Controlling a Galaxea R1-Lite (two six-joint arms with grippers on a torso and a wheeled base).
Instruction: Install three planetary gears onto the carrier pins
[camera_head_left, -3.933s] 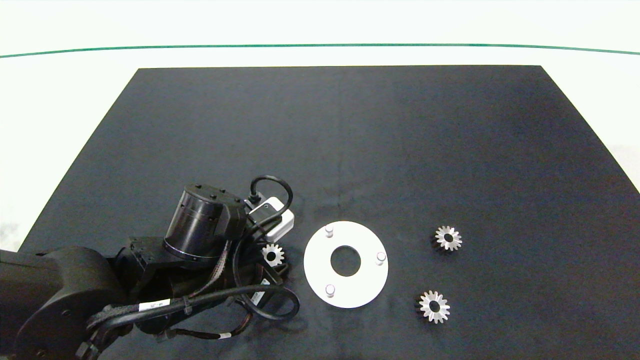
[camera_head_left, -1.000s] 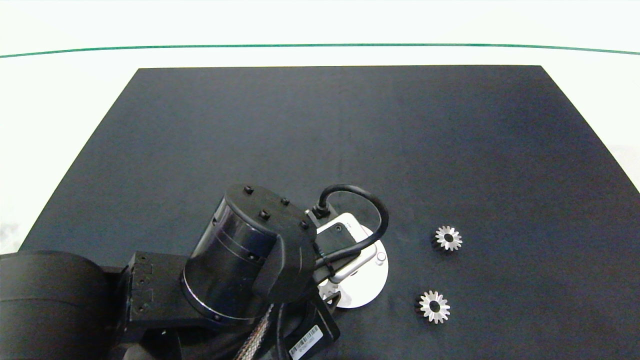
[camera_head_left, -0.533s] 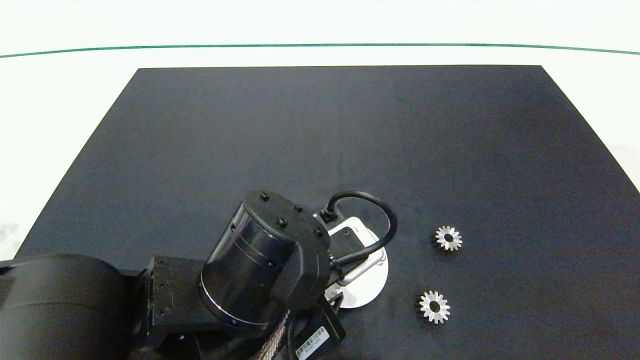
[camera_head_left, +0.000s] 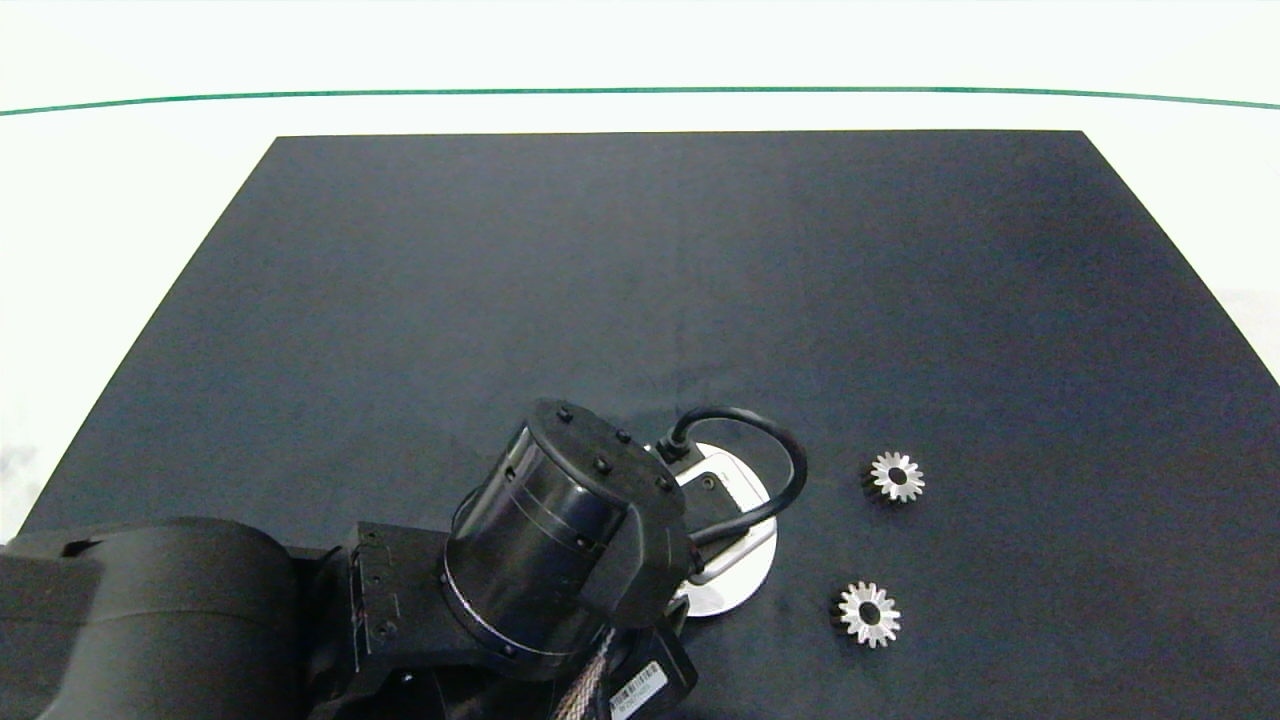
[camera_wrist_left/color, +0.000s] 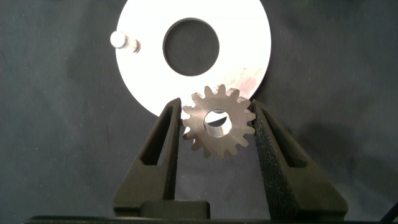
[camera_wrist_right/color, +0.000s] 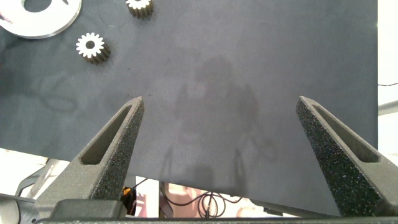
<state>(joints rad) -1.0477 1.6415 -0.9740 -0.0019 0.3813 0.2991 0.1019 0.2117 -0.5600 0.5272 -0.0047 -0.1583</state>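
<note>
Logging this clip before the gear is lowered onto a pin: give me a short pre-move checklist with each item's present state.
1. Gear held: ok. The left gripper has its fingers clamped on one planetary gear.
2. Gear over the white disc: ok, it sits above the disc's rim.
3. Bore lined up with a pin: cannot tell. Something pale shows through the centre hole, but it is not clearly a pin.
4. Other pins free: only one carrier pin shows, and it is bare; the rest cannot tell.
5. Two spare gears lie apart from the disc: ok.
6. Right gripper away from the disc, open: ok.
</note>
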